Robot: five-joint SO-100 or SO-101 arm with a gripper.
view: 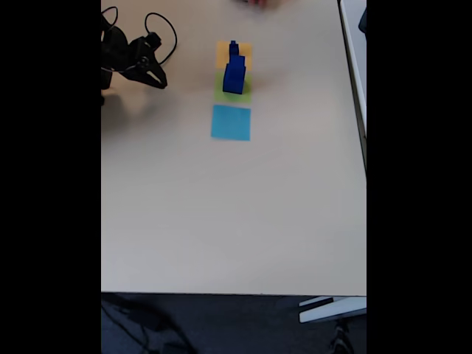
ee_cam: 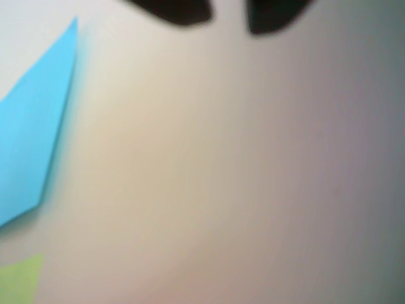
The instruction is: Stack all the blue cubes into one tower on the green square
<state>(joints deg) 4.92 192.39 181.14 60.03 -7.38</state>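
Observation:
In the fixed view the blue cubes (view: 234, 71) stand stacked as one tower on the green square (view: 233, 92), rising in front of an orange-yellow patch (view: 243, 51). My gripper (view: 155, 77) hangs well to the left of the tower, over bare table, holding nothing. The blurred wrist view shows two dark fingertips (ee_cam: 174, 9) at the top edge. They stand apart, and only table shows between them, so the gripper (ee_cam: 228, 19) is open. A corner of the green square (ee_cam: 19, 278) peeks in at the bottom left of the wrist view.
A light-blue square patch (view: 231, 122) lies just in front of the green one, and it also fills the left edge of the wrist view as the light-blue patch (ee_cam: 31, 139). Black cables (view: 162, 22) loop beside the arm. The beige table (view: 236, 214) ends at a front edge low in the fixed view.

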